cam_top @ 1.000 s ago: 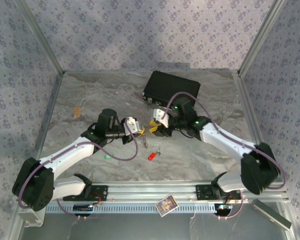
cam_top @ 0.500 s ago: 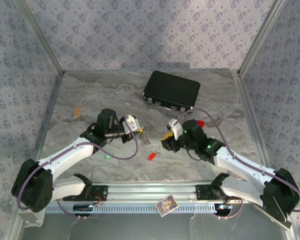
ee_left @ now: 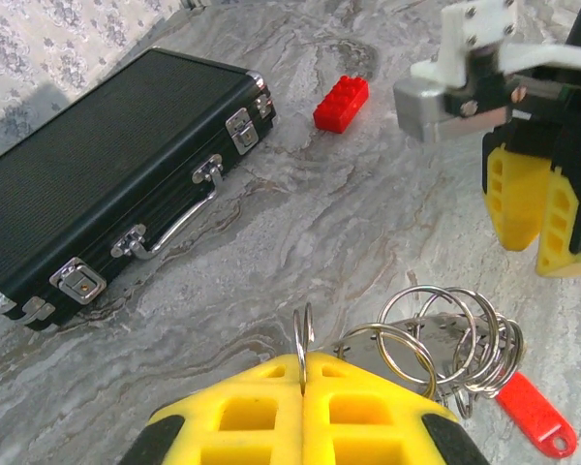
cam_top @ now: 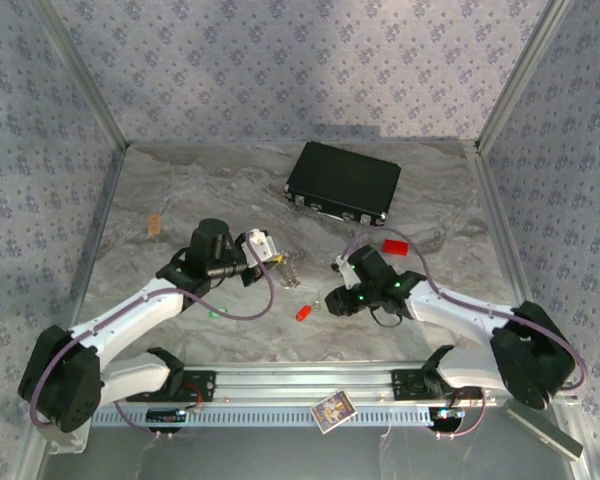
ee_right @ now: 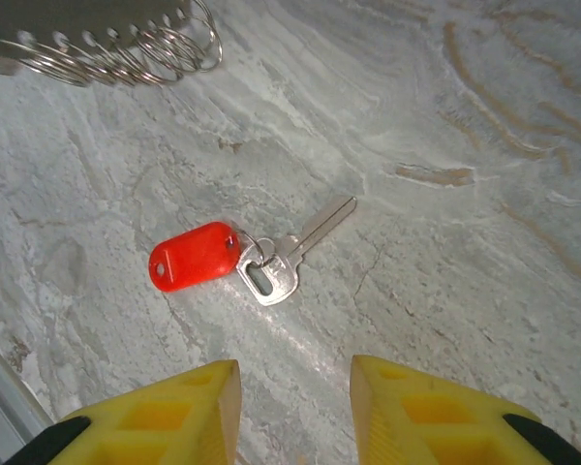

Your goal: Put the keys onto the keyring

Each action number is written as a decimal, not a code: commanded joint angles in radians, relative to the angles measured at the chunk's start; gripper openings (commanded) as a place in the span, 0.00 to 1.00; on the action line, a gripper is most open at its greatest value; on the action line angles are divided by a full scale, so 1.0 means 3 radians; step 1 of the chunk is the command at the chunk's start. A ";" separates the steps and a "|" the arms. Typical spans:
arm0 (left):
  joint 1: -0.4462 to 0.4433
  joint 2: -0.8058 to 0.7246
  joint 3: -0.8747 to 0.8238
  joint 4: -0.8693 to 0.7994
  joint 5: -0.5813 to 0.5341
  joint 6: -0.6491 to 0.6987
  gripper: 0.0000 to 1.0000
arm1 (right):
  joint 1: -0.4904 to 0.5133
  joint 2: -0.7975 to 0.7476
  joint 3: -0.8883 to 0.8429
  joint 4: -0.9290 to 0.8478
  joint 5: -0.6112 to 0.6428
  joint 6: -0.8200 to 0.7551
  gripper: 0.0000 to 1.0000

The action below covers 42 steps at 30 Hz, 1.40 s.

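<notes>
On the table (ee_right: 465, 291), red key (ee_right: 263, 263), blade far-rightward.

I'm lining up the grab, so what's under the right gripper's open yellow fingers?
A small silver key with a red plastic tag lies flat on the grey marble table below the right gripper, untouched. The table patches directly beneath the two yellow fingers are bare.

On the grey marbled counter (cam_top: 180, 185) lie a black rectangular case (cam_top: 343, 183), a red plastic brick (cam_top: 395, 245), a red-tagged silver key (ee_right: 242, 260) and a small green-headed key (cam_top: 213, 315).
</notes>
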 commanded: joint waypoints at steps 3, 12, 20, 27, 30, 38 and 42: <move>-0.0019 -0.0181 -0.0032 -0.0007 -0.0106 -0.0102 0.00 | 0.0066 0.0350 0.0364 -0.0231 -0.0094 -0.0219 0.36; -0.0012 -0.0246 -0.0001 -0.0211 -0.0405 -0.0146 0.00 | 0.0086 0.0908 0.0795 -0.0506 -0.0157 -0.0564 0.36; -0.0007 -0.0300 -0.0021 -0.0228 -0.0469 -0.0157 0.00 | 0.0131 0.1119 0.0966 -0.0533 -0.0056 -0.0661 0.36; -0.0004 -0.0320 -0.0052 -0.0201 -0.0468 -0.0157 0.00 | 0.0197 0.1270 0.1050 -0.0513 -0.0165 -0.0709 0.35; -0.0007 -0.0324 -0.0069 -0.0186 -0.0467 -0.0157 0.00 | 0.0222 0.1327 0.1079 -0.0510 -0.0181 -0.0728 0.35; -0.0007 -0.0327 -0.0068 -0.0181 -0.0461 -0.0162 0.00 | 0.0264 0.1406 0.1102 -0.0553 -0.0186 -0.0768 0.31; -0.0005 -0.0326 -0.0064 -0.0186 -0.0467 -0.0152 0.00 | 0.0278 0.1388 0.1093 -0.0565 -0.0187 -0.0767 0.26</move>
